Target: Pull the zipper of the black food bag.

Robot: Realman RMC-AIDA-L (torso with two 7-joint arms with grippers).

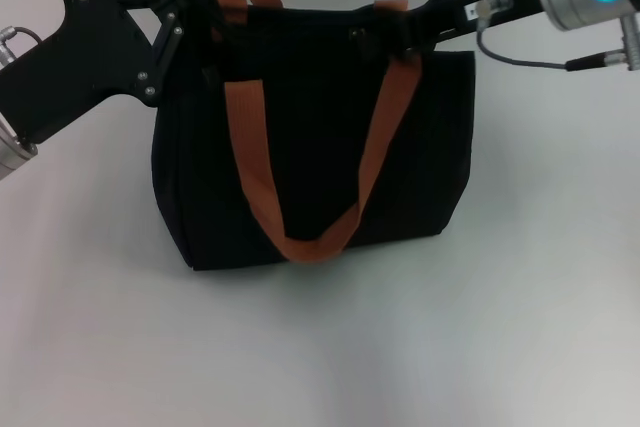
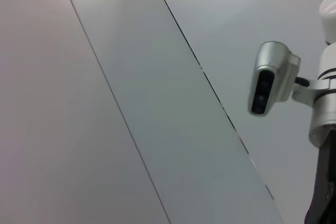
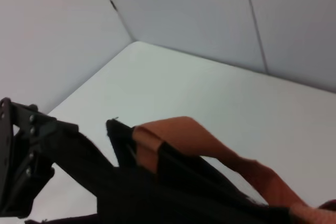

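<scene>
Our left gripper [image 1: 195, 22] was at the soft black food bag's [image 1: 310, 147] corner, whether pinching it unclear; the right gripper's [image 1: 400, 32] state stayed unclear too (zipper hidden).

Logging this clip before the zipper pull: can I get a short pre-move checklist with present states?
1. Black food bag upright on the table: ok.
2. Left gripper at the bag's left top corner: ok.
3. Right gripper at the bag's top edge, near the orange strap: ok.
4. Zipper pull visible: not ok, hidden in every view.
5. Right gripper closed on the pull: cannot tell.
6. Left gripper pinching the fabric: cannot tell.
</scene>
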